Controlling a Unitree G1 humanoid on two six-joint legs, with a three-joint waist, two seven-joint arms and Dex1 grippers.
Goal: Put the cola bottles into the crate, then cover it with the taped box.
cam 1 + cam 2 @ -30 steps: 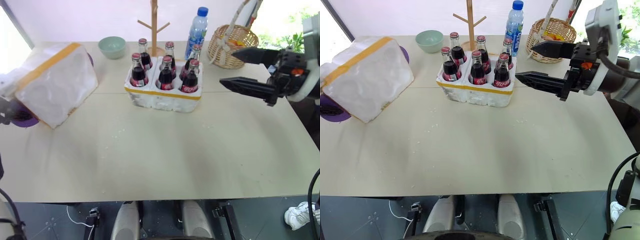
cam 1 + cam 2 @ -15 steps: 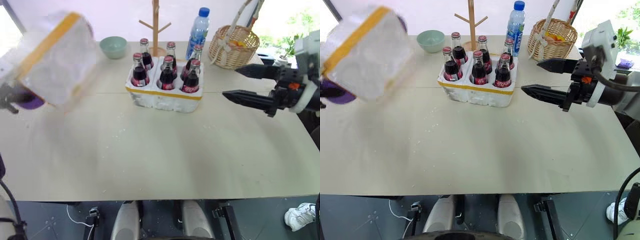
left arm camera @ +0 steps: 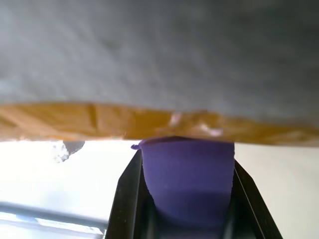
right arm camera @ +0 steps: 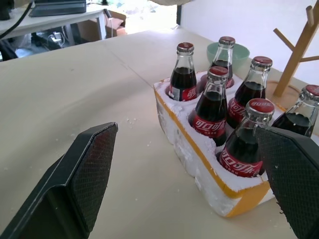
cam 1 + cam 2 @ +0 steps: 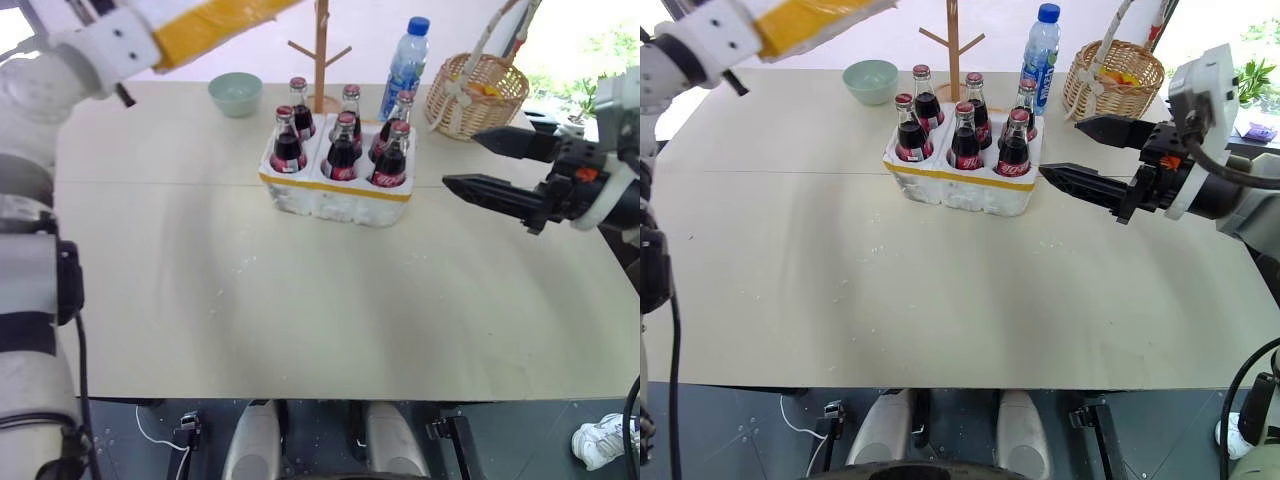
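**Box held high, bottles seated in the tray**

While the six cola bottles [image 5: 341,140] stand upright in two rows of three in the wells of the crate [image 5: 335,196], the taped box [image 5: 215,22] is up in the air at the far left, above the table [image 5: 300,300], with one yellow tape band and a strip of white foam in sight at the upper edge of the head views. From the left wrist camera, the left gripper [image 3: 185,149] has its fingers closed on the purple handle on the box's end (it sits between them, right up under the yellow tape), and the white foam wall spreads overhead.

On the right side, the right gripper [image 5: 492,166] hangs level just beside the crate's right end, fingers spread wide apart and holding nothing; its own camera looks along them at the bottles and the yellow-banded rim.

Behind the crate stand a green bowl [image 5: 235,94], a wooden peg stand [image 5: 320,55], a blue-capped water bottle [image 5: 406,62] and a wicker basket [image 5: 474,95].
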